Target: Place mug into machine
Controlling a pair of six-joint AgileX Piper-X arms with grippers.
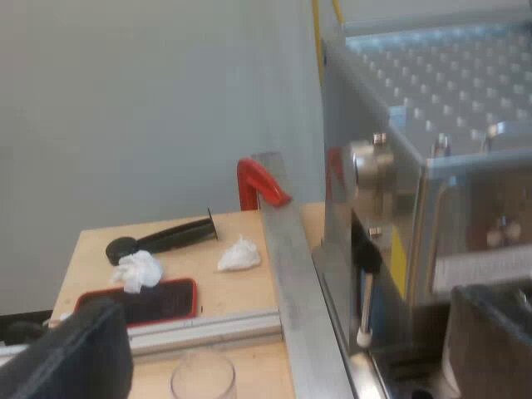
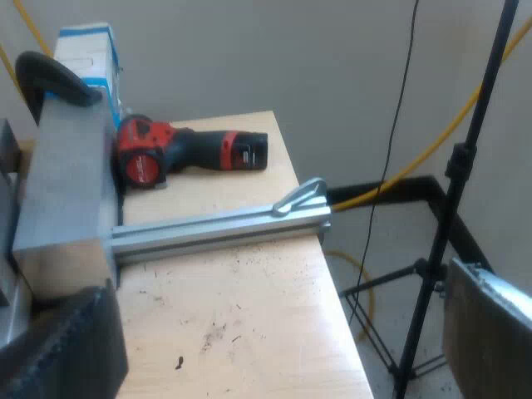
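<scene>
Left gripper (image 1: 287, 341) spread, empty; glass (image 1: 202, 378) near, machine (image 1: 465, 100) beside. Right gripper (image 2: 278, 332) spread, empty, over table (image 2: 233, 283). Step: mug placed in machine. Next: leave mug in place.

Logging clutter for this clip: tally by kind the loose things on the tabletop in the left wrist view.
Crumpled tissues: 2
Phone in red case: 1
Measuring glass: 1
Black-handled tool: 1
Total: 5

Both arms' jaws are thick, blocky and matt black, with softly rounded corners.
</scene>
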